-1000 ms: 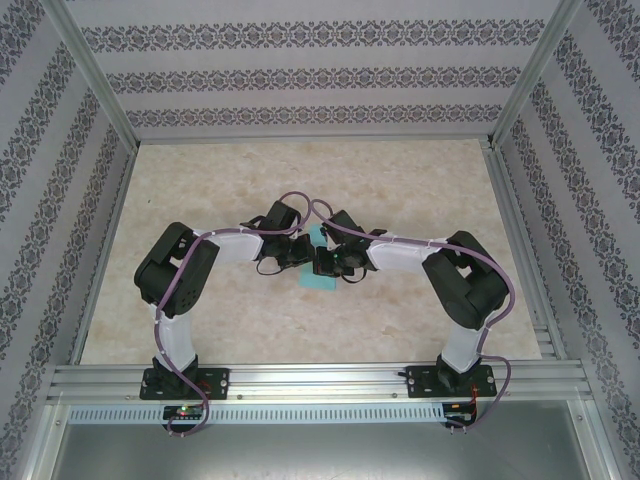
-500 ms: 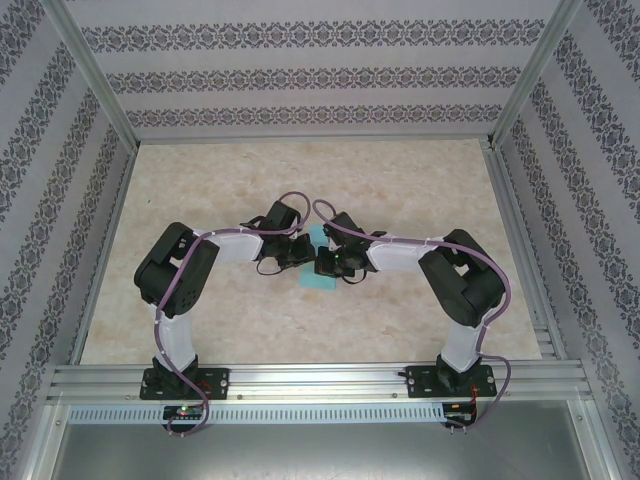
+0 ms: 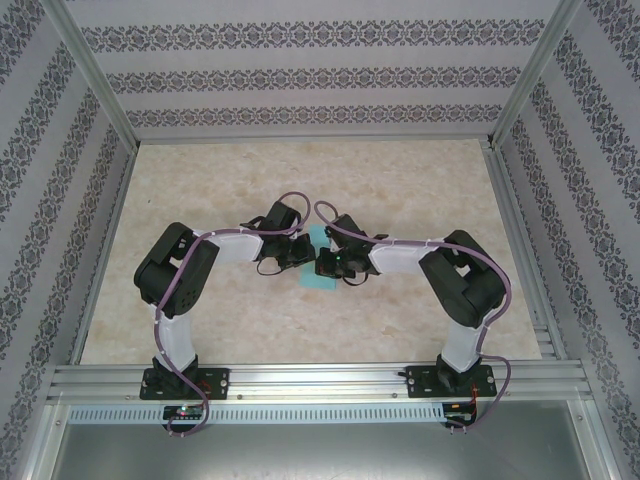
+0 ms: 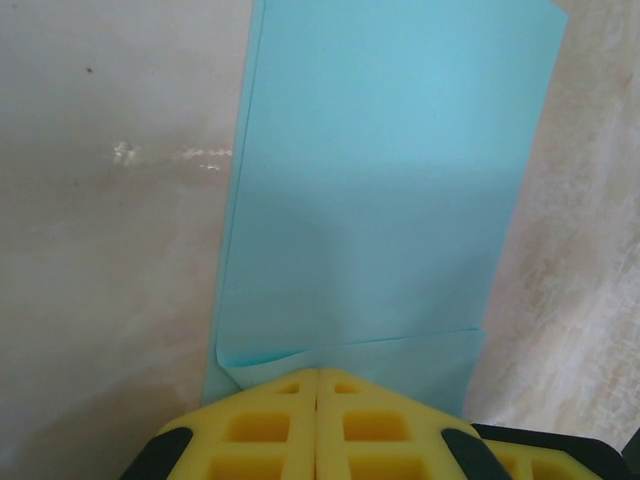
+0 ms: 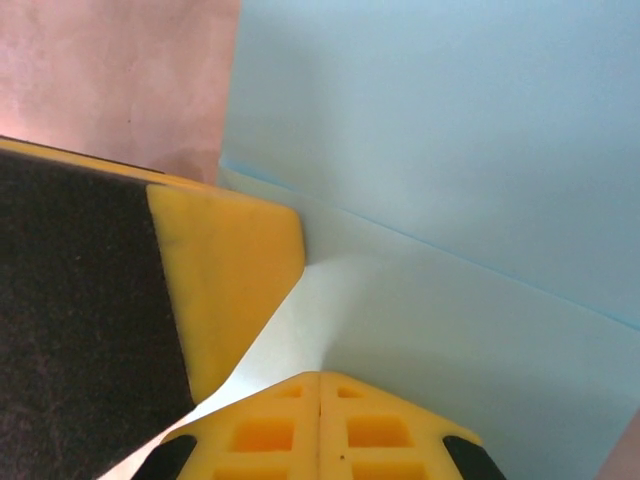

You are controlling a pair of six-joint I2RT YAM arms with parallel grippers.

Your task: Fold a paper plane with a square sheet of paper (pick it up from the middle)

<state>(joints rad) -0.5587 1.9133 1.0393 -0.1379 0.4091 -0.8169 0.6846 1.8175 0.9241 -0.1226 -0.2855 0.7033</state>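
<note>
My left gripper (image 4: 317,374) and right gripper (image 5: 320,378) are both closed, tips on the folded turquoise sheet (image 4: 380,180). Sheet's on the table (image 4: 110,250).

The sheet of paper (image 4: 380,180) in front of the left gripper (image 4: 317,375) is light blue-green all over. That gripper's fingers (image 4: 255,430) are yellow with black sides. The table (image 4: 100,250) beside it is pale beige with cloudy marks. The walls (image 3: 300,75) far past it have grey flowery stripes on white.

We had L gripper (image 4: 317,372) & R gripper (image 5: 320,376) just beside each other, both w/ fingers closed tight, elbows bent outward.
</note>
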